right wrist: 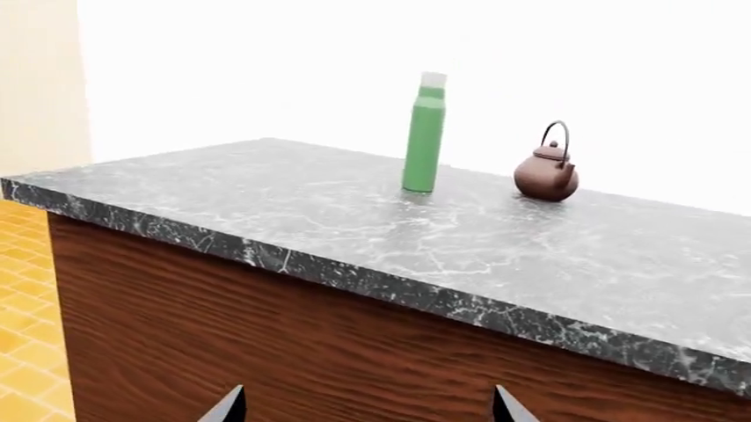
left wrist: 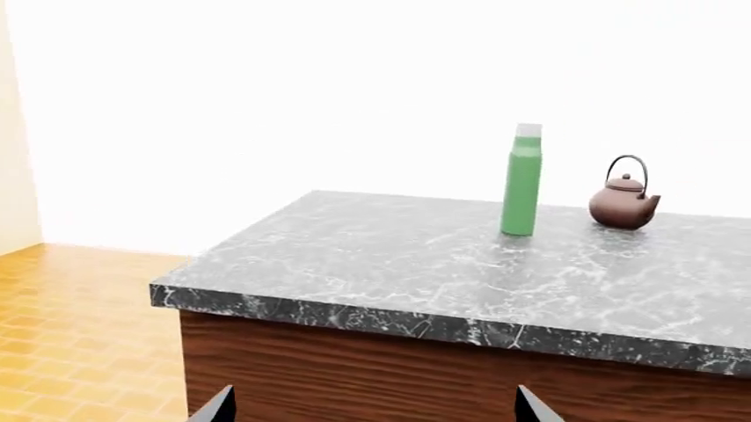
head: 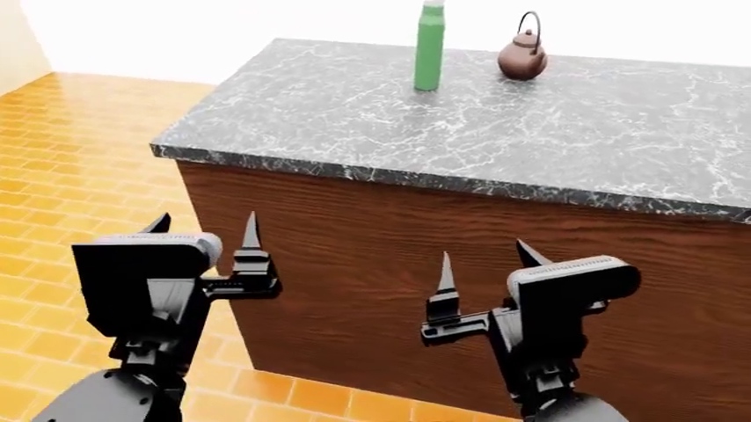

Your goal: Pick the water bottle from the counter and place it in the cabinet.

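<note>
The bottle (head: 430,46) stands upright near the top centre of the head view, on the far part of the counter (head: 352,132), beside the teapot (head: 522,55); its long axis is vertical. Both grippers, left (head: 202,237) and right (head: 484,264), hang low in the frame below the counter edge, jaws wide and empty; neither is clearly nearer.

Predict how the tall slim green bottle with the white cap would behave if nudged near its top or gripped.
The tall slim green bottle stands upright on a small base, so a high push would probably tip it. Once down, its round body would likely roll. Its smooth matte sides look rigid, perhaps slippery.
</note>
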### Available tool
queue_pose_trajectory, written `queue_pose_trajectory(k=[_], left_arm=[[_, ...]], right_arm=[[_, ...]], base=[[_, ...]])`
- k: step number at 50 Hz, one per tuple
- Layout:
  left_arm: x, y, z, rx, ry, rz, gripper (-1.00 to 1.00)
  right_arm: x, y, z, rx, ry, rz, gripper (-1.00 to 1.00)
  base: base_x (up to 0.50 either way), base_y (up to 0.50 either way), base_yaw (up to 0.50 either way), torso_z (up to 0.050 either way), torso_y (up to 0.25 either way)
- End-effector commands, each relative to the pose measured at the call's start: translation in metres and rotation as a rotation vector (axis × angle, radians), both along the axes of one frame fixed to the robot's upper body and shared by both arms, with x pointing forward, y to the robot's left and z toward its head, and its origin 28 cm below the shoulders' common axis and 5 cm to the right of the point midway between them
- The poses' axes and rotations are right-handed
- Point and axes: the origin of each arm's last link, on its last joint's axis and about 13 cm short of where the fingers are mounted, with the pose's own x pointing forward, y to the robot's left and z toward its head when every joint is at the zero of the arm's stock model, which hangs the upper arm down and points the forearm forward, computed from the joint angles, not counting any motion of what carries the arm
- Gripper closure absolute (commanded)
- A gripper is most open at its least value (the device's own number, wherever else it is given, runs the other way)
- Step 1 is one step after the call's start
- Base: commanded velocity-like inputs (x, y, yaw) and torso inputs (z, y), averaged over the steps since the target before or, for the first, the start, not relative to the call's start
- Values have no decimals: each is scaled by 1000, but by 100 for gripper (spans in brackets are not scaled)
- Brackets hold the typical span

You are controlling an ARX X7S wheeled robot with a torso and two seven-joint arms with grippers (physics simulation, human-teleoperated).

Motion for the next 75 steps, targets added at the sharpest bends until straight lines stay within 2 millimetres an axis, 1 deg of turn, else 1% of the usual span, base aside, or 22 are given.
queue_pose_trajectory(k=[1, 6, 17, 24, 37, 41, 46, 52, 61, 66, 75], left_arm=[[-1, 11, 28, -4, -27, 21, -100], [0, 14, 30, -3, -31, 31, -100], [2, 14, 30, 1, -29, 28, -100], [1, 14, 33, -7, -37, 27, -100], [0, 14, 32, -14, -32, 22, -100], [-2, 14, 37, -11, -40, 22, -100], [-5, 18, 49, 26, -68, 18, -100], [-10, 22, 65, 53, -56, -35, -100], [-15, 23, 78, 54, -68, -68, -100], [-16, 23, 79, 61, -73, -71, -100], [-17, 23, 80, 66, -76, -76, -100]], right_arm=[[4, 3, 38, 7, -60, 81, -100], [8, 5, 48, 22, -85, 105, -100], [9, 8, 53, 39, -101, 130, -100], [9, 9, 56, 54, -112, 144, -100], [10, 10, 57, 15, -134, 135, -100], [11, 9, 58, 63, -113, 133, -100], [12, 8, 69, 121, -86, 158, -100], [9, 7, 85, 120, -54, 202, -100], [5, 14, 109, 104, -61, 280, -100], [4, 16, 115, 102, -69, 296, -100], [3, 16, 116, 110, -69, 298, -100]], base=[[0, 0, -500, 0, 0], [22, -136, -477, 0, 0], [24, -210, -448, 0, 0], [-87, -476, 0, 0, 0], [96, -489, 0, 0, 0], [105, -488, 0, 0, 0], [62, -497, 0, 0, 0], [93, -493, 0, 0, 3], [145, -471, 0, 0, 0], [194, -431, 0, 0, 2], [148, -352, 0, 0, 1]])
